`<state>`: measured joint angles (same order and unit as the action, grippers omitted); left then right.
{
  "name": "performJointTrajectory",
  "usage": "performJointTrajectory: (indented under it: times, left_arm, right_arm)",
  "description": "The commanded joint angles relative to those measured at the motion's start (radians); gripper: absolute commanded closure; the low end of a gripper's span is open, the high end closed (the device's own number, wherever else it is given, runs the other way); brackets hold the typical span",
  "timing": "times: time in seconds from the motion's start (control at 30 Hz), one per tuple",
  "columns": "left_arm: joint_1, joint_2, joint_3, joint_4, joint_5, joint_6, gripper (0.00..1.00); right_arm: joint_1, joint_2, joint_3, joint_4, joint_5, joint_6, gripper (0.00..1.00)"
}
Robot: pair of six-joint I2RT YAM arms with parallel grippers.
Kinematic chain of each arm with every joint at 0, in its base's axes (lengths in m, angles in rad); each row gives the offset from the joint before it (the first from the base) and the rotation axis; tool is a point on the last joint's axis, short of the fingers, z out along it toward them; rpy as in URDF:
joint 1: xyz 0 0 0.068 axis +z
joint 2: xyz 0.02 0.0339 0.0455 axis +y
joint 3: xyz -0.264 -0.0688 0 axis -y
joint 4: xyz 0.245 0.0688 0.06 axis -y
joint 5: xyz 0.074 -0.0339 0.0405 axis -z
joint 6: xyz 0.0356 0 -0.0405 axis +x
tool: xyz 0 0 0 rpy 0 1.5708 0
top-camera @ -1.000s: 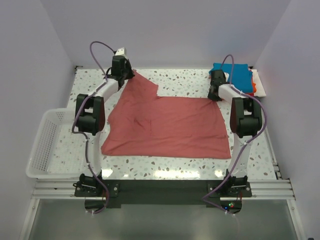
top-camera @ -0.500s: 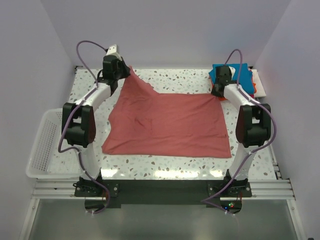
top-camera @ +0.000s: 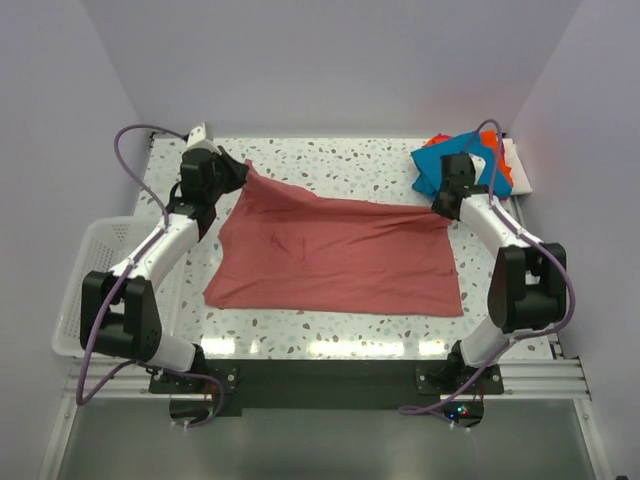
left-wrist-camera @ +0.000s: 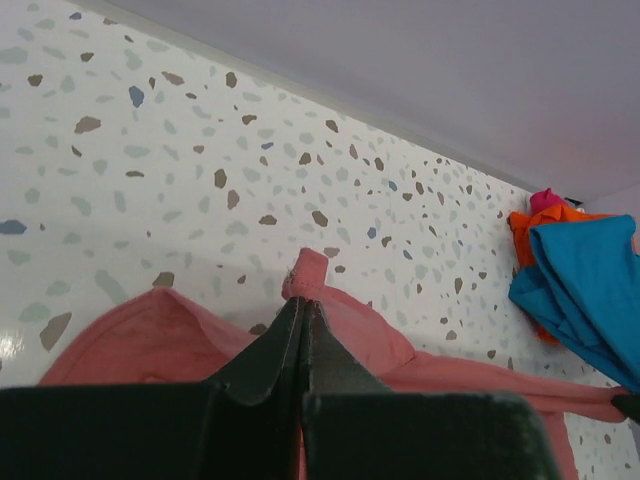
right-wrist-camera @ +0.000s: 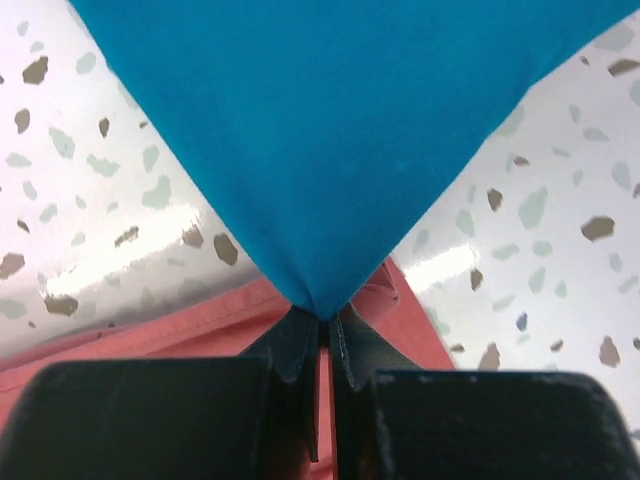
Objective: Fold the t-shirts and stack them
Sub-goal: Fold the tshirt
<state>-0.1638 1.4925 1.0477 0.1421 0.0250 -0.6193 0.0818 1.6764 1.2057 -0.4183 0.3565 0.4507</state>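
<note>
The large dusty-red shirt (top-camera: 335,255) lies spread on the speckled table, its far edge pulled taut between my two grippers. My left gripper (top-camera: 240,172) is shut on its far left corner, which shows pinched in the left wrist view (left-wrist-camera: 303,302). My right gripper (top-camera: 441,208) is shut on the far right corner. In the right wrist view (right-wrist-camera: 325,322) a corner of the teal-blue shirt (right-wrist-camera: 330,130) also runs down into the jaw tips, with red cloth (right-wrist-camera: 200,330) beside them. The teal shirt (top-camera: 450,165) lies skewed over the orange one (top-camera: 503,172). A bit of magenta cloth (left-wrist-camera: 545,200) peeks out behind.
A white mesh basket (top-camera: 85,290) stands on the table's left end. Walls close in the far side and both flanks. The shirt pile sits at the far right corner, against a white tray edge (top-camera: 515,160).
Both grippers moved nearer and outward with the red shirt's far corners, drawing its far edge toward the front. The teal shirt was dragged and turned askew.
</note>
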Motion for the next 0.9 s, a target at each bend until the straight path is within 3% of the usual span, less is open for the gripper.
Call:
performJointTrajectory:
  times: [0.0, 0.37, 0.87]
  left_arm:
    - [0.009, -0.107, -0.087, -0.016, -0.017, -0.071, 1.0]
    - [0.009, -0.342, -0.284, -0.133, 0.003, -0.1, 1.0]
    - [0.009, -0.432, -0.33, -0.242, 0.046, -0.077, 1.0]
  right_arm:
    - [-0.004, -0.119, -0.075, -0.016, 0.035, 0.039, 1.0]
    - [-0.004, -0.261, -0.267, 0.013, -0.05, 0.074, 1.0]
    - [-0.005, -0.267, -0.305, 0.0, -0.119, 0.095, 0.98]
